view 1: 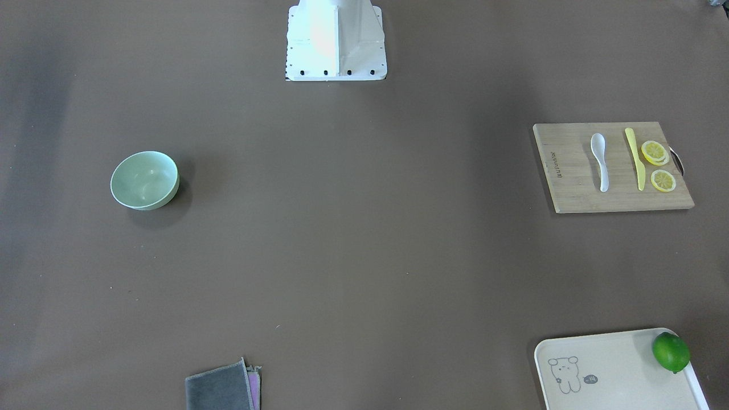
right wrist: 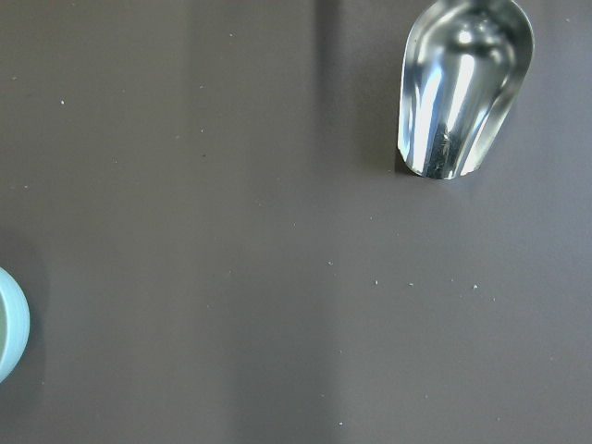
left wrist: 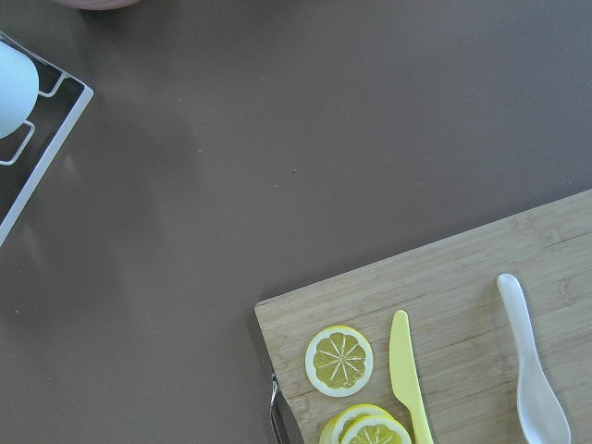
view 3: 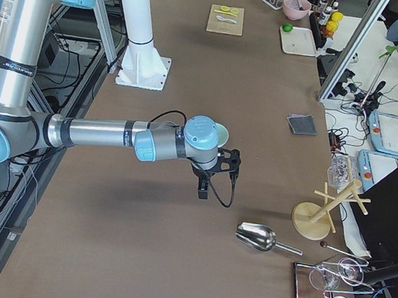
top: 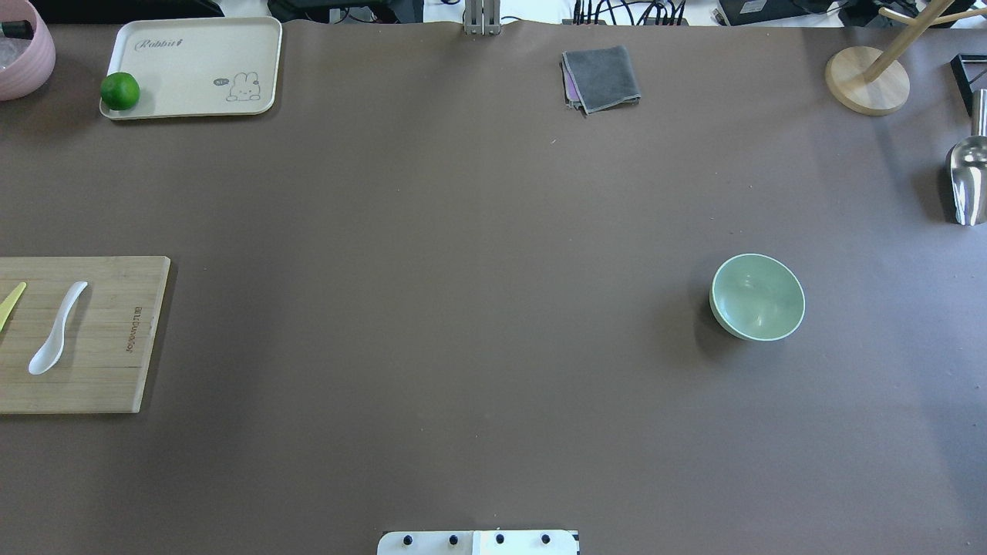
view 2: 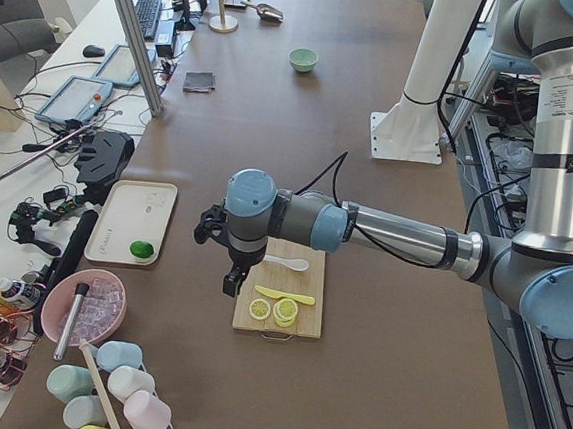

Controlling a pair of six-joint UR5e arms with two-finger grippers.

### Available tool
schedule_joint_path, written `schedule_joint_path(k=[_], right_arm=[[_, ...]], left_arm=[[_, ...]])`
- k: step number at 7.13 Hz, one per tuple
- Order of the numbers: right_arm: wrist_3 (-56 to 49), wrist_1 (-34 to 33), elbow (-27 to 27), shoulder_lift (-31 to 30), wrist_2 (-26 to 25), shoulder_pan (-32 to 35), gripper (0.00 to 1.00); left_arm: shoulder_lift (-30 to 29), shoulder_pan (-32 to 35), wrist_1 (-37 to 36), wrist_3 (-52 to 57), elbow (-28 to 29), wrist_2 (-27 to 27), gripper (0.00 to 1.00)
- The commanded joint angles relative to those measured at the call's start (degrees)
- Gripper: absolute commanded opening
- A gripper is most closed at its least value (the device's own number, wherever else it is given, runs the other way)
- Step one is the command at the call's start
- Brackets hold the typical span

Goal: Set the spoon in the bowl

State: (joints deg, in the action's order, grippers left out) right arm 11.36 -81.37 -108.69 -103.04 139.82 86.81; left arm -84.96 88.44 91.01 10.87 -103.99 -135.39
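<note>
Surface: one wide table under a matte dark-brown cover, with the robot's white base plate at its edge.
Room: the side views show a lab bench along the table's long side, with tablets, cables and an aluminium post.
Spoon: the white spoon lies flat on a wooden cutting board on the robot's left side, scoop end toward the robot.
Bowl: the mint-green bowl stands upright on the robot's right side, well apart from the board.
Left gripper: hangs above the table beside the board's outer end; whether its fingers are apart or together cannot be told.
Right gripper: hangs near the bowl; its finger state cannot be told either.
Beside the spoon: a pale-yellow knife, apart from it, then lemon slices.
Elsewhere: a lime on a cream tray, a folded grey cloth, a metal scoop, a wooden stand.
Writing: the tray reads "Rabbit" beside a rabbit drawing; the board's engraved line is too small to read.
</note>
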Motion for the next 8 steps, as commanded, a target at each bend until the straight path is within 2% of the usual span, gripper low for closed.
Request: schedule_joint_path(k=[1, 2, 3, 5, 7, 8], right_arm=[[5.3, 1.3, -0.3, 0.7, 1.2, -2.0, 1.00], [11.2, 4.2, -0.2, 0.8, 1.2, -4.3, 1.00], [18.5, 8.4, -0.3, 0.9, 0.9, -7.5, 0.99], [38.2, 19.3, -0.3, 3.2, -3.3, -17.4, 0.97], [43.0, 19.5, 0.2, 6.3, -8.8, -25.8, 0.96], [43.0, 19.6, 2.3, 8.4, -11.0, -28.8, 0.95]], left_arm=[[0.1, 0.0, 2.5, -0.1, -0.1, -2.7, 0.98], [1.0, 0.0, 2.9, 0.1, -0.2, -5.9, 0.98], [1.6, 0.0, 6.7, -0.6, 0.0, -6.0, 0.98], [1.6, -0.9, 7.6, -10.5, -0.2, -5.9, 0.98], [1.3, -1.9, 7.5, -11.0, -0.1, -5.4, 0.98], [1.3, -2.0, 7.5, -11.0, -0.1, -5.4, 0.98]])
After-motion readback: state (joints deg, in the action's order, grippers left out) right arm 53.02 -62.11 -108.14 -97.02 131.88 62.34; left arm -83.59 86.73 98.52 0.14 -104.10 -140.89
